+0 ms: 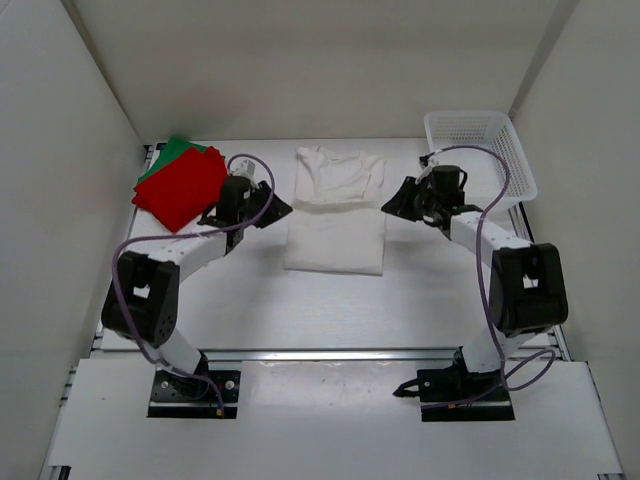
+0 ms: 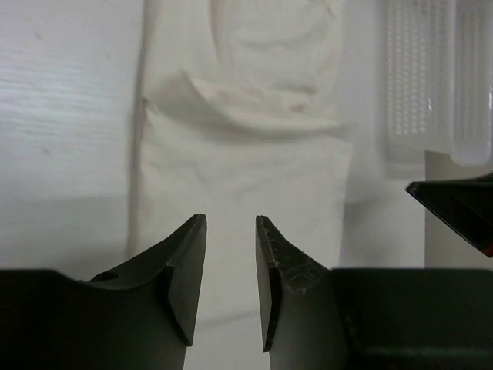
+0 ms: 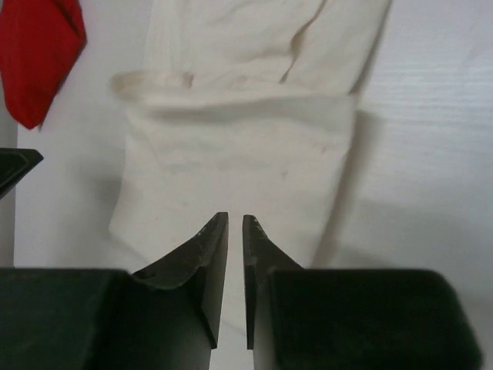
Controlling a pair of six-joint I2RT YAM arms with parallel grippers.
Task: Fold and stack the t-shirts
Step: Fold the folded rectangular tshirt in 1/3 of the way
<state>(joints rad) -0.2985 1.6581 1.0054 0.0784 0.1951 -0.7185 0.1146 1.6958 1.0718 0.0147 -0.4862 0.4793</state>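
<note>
Nearest to the camera, the bases of both arms are bolted along the table's (image 1: pixel 300 310) edge, well short of the white t-shirt (image 1: pixel 335 215). From there each arm reaches up the table toward that shirt.

The left gripper (image 1: pixel 278 207) hangs just beside the white t-shirt's left edge. Its wrist view shows the jaws standing clearly apart with nothing between them, and only white cloth (image 2: pixel 246 169) shows through the gap. The right gripper (image 1: pixel 392 205) hangs just beside the shirt's right edge. Its jaws are parted by a narrow slit and hold nothing, and the white cloth (image 3: pixel 239 154) lies beyond them. Neither gripper touches the cloth.

The white t-shirt lies flat on the table between the two grippers, partly folded. Its near part is a smooth rectangular panel, and its far part is slightly narrower and rumpled, with a raised fold running across where the two meet.

Farther back and to the left of the white t-shirt, the red t-shirt (image 1: pixel 182 188) sits folded on top of the green t-shirt (image 1: pixel 172 152), which shows only a corner behind it. Both are well apart from the white one. Farther back and to the right of the white t-shirt, a white mesh basket (image 1: pixel 520 165) stands upright by the wall.
</note>
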